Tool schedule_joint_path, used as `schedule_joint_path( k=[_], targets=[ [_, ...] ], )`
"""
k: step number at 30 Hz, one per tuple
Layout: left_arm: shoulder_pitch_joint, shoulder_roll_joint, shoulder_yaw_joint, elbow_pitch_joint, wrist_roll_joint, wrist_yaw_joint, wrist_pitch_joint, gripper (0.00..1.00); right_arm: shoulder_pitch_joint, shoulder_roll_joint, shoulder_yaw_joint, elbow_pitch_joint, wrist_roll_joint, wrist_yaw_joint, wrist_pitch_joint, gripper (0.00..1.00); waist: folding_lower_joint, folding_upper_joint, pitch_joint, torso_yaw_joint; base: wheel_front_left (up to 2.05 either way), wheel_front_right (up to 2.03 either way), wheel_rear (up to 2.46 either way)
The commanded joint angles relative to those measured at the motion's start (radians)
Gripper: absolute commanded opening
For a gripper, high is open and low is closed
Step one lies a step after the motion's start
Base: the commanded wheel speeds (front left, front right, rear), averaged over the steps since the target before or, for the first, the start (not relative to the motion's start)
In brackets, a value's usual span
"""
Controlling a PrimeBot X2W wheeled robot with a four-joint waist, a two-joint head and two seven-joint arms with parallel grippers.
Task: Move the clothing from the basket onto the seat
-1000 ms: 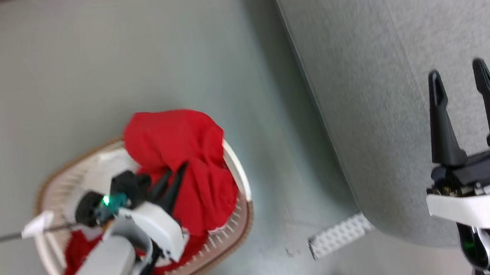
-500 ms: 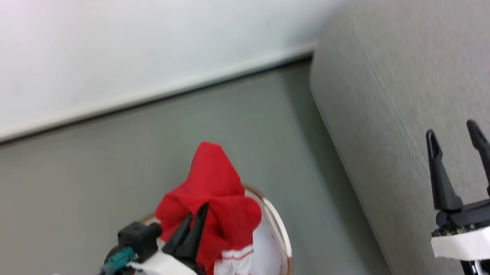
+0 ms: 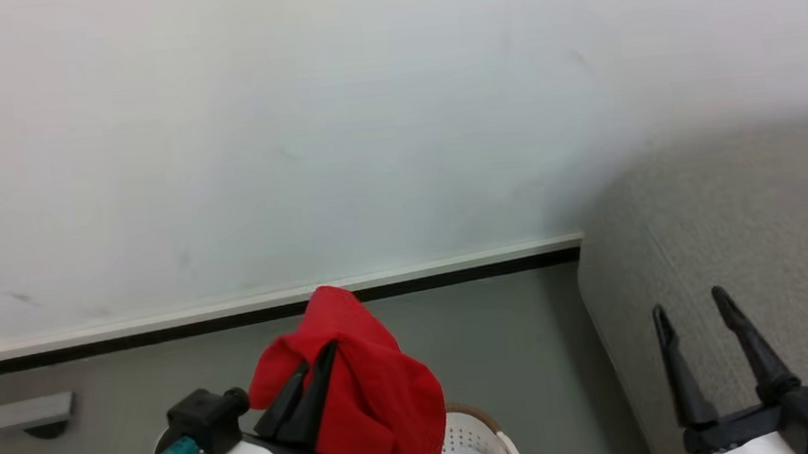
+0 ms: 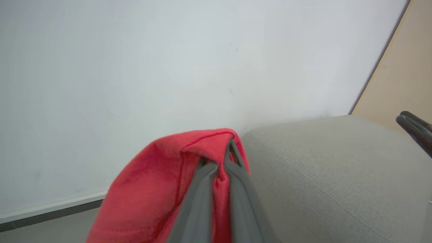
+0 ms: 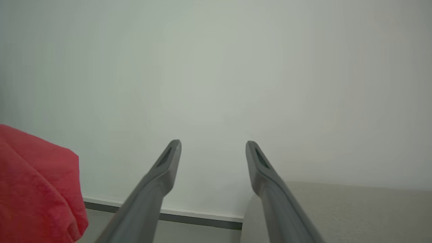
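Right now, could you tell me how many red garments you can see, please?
1: a red garment pinched in the left gripper's shut fingers, hanging above the basket, left of the seat. More may lie hidden inside the basket.

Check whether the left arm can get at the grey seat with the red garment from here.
Probably yes. The left gripper is shut on the red garment, held above the basket, and only floor lies between it and the grey seat. The open right gripper hovers over the seat.
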Motion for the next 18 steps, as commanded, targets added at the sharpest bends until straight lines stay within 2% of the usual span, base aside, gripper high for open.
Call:
schedule_joint_path(
  k=[1,6,10,15,18],
  targets=[
    [0.017,0.017,0.009,-0.037,-0.007,0.007,0.009,0.0,0.007,-0.002,0.026,0.007,-0.011,-0.002,-0.003,1.0,0.0005,0.0,-0.038,0.033,0.0,0.0,0.0],
    [0.014,0.045,0.012,-0.125,-0.006,0.02,0.046,0.0,-0.032,-0.034,0.162,0.008,0.039,-0.002,-0.002,1.0,0.0005,0.0,-0.05,0.04,0.0,0.0,0.0],
    [0.0,0.06,0.008,-0.188,0.008,0.031,0.073,0.0,-0.094,-0.119,0.351,0.023,0.11,-0.002,-0.002,1.0,0.0005,0.0,-0.053,0.039,0.0,0.0,0.0],
    [-0.029,0.069,-0.025,-0.23,0.031,0.015,0.112,0.0,-0.22,-0.227,0.592,0.052,0.203,-0.002,-0.002,1.0,0.0005,0.0,-0.051,0.041,0.0,0.0,0.0],
    [-0.049,0.058,-0.053,-0.243,0.04,0.0,0.125,0.0,-0.304,-0.266,0.701,0.07,0.254,-0.002,-0.003,1.0,0.0005,0.0,-0.047,0.044,0.0,0.0,0.0]
  ],
)
